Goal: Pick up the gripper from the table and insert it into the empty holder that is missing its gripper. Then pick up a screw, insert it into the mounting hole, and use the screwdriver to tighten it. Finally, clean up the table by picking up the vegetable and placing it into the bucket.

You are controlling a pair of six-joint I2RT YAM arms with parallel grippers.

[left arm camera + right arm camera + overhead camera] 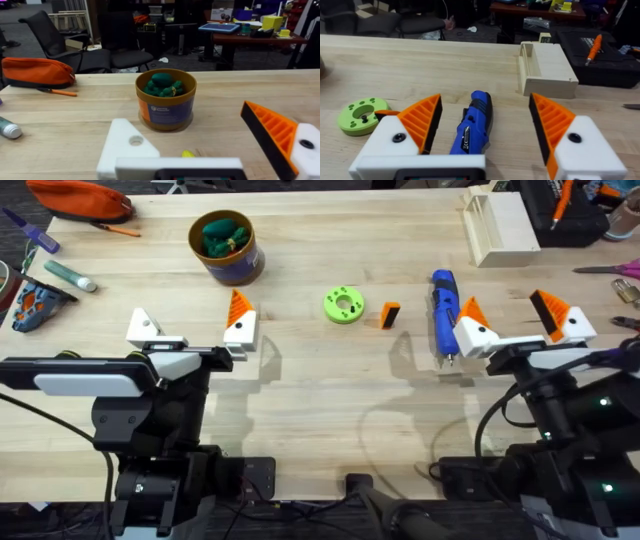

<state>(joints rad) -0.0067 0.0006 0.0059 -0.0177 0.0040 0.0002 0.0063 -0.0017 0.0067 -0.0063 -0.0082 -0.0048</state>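
Pale wood-grain tabletop (320,395) carries both arms low at its near edge: the left gripper (192,332) has fingers spread wide and empty, one side a bare white wedge holder (143,328) with a round mounting hole, the other bearing a ribbed orange finger (238,306). The right gripper (518,322) is likewise spread and empty, straddling the blue pen-shaped screwdriver (443,305) lying flat on the table. The loose orange gripper (390,314) with its black end stands beside a lime-green disc (345,305); the round bucket (229,248) holds dark green lumps, and a yellow sliver, possibly the vegetable (187,154), shows behind the holder.
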